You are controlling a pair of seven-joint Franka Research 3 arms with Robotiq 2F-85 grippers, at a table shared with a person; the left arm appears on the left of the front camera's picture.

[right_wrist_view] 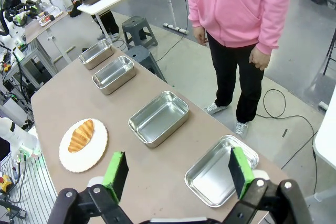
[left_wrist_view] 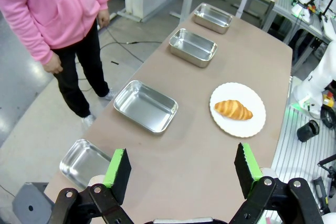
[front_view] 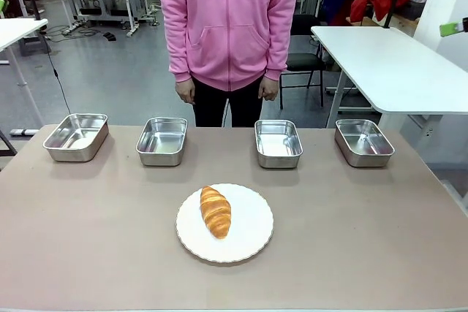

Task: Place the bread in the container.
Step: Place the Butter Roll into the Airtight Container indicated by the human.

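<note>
We have not begun: the bread (front_view: 216, 211) lies on the plate (front_view: 252, 242), by the near edge of the counter (front_view: 380, 253). The left claw (left_wrist_view: 181, 163) and right claw (right_wrist_view: 177, 163) hang wide and empty. Next, we judge, one must descend, grip the bread and carry it to a far-edge tray (front_view: 162, 140).

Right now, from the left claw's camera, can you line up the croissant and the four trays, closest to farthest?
From the left claw:
1. First tray, just beyond its finger.
2. Second tray and croissant: too close to call.
3. Third tray, farther along the row.
4. Last tray, far end.
</note>
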